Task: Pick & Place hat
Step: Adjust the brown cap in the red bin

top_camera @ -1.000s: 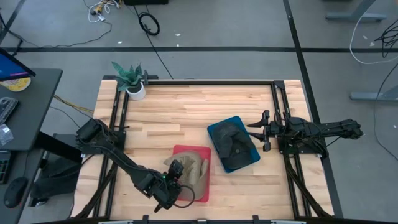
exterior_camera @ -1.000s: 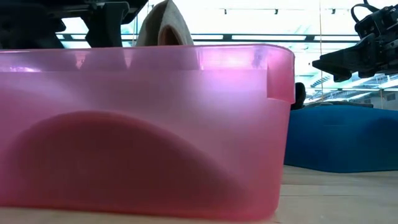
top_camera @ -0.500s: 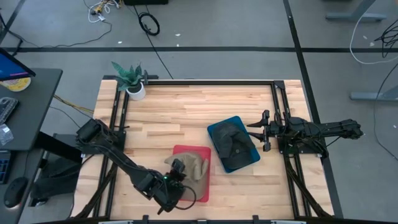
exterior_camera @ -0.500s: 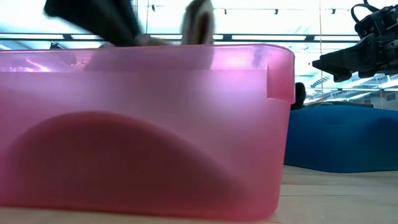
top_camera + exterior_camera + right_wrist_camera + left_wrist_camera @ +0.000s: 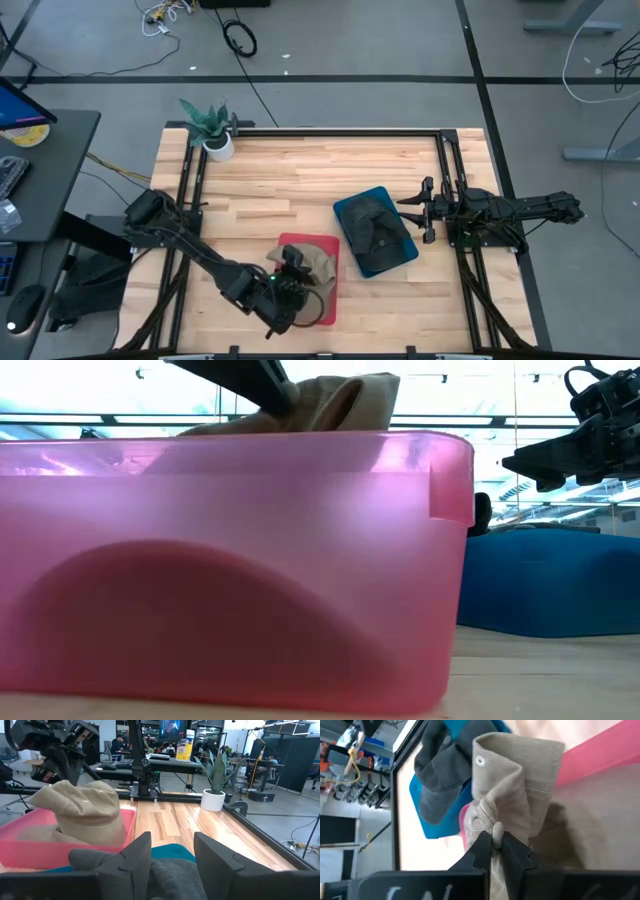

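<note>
Your tan hat (image 5: pixel 312 263) sits over the pink bin (image 5: pixel 328 300), bunched and partly above the rim, as the low view shows it poking over the wall. The left gripper (image 5: pixel 492 847) has its jaws pinched nearly together on a fold of the hat's cloth; in the wrist view the fabric is gathered right between the fingertips. So I judge you are at the lifting step: the hat is gripped but not yet clear of the bin.

Next, you need to bring the hat up so that it clears the walls, then set it down and spread the jaws. Watch that the cloth does not snag on the rim as you rise, since a bunched fold could catch and drag the bin up with you.

Just beside the pink bin stands a blue bin (image 5: pixel 396 256) holding a dark grey hat (image 5: pixel 372 228); the two bins look close enough to touch at a corner, though I cannot tell for sure. The right gripper (image 5: pixel 418 212) waits at the blue bin's far side, jaws partly open and holding nothing. A potted plant (image 5: pixel 210 128) stands at the table's (image 5: pixel 300 180) far left corner, well apart. Nothing blocks the lift.
</note>
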### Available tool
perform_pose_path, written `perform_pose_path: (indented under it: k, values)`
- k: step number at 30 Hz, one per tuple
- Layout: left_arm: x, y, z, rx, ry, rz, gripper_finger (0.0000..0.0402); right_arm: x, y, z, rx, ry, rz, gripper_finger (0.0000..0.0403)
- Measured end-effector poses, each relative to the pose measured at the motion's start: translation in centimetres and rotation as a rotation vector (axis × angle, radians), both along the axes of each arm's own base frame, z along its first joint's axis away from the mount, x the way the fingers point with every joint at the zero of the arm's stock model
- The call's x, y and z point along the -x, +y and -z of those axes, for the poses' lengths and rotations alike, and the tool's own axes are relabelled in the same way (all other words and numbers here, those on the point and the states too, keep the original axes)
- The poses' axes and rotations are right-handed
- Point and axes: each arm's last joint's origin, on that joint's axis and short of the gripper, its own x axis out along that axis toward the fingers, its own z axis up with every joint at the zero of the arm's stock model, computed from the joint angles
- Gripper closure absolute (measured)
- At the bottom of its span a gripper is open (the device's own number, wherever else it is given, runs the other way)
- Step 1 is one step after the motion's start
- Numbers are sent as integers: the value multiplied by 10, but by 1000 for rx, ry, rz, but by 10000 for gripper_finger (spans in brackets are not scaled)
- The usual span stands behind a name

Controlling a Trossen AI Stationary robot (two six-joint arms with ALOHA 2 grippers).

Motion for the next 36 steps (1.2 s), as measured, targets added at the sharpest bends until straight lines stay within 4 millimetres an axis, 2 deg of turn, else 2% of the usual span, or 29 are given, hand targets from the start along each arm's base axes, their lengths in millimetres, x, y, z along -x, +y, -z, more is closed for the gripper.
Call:
perform_pose_path:
  k: [15, 22, 36]
  values:
    - [-18, 35, -4, -166, -27, -120, 380, 0, 0, 0, 0, 0, 0, 247]
    - [-19, 49, -21, -177, -77, -160, 381, 0, 0, 0, 0, -1, 0, 247]
    - [-29, 68, -31, -181, -142, -234, 379, 0, 0, 0, 0, -1, 0, 247]
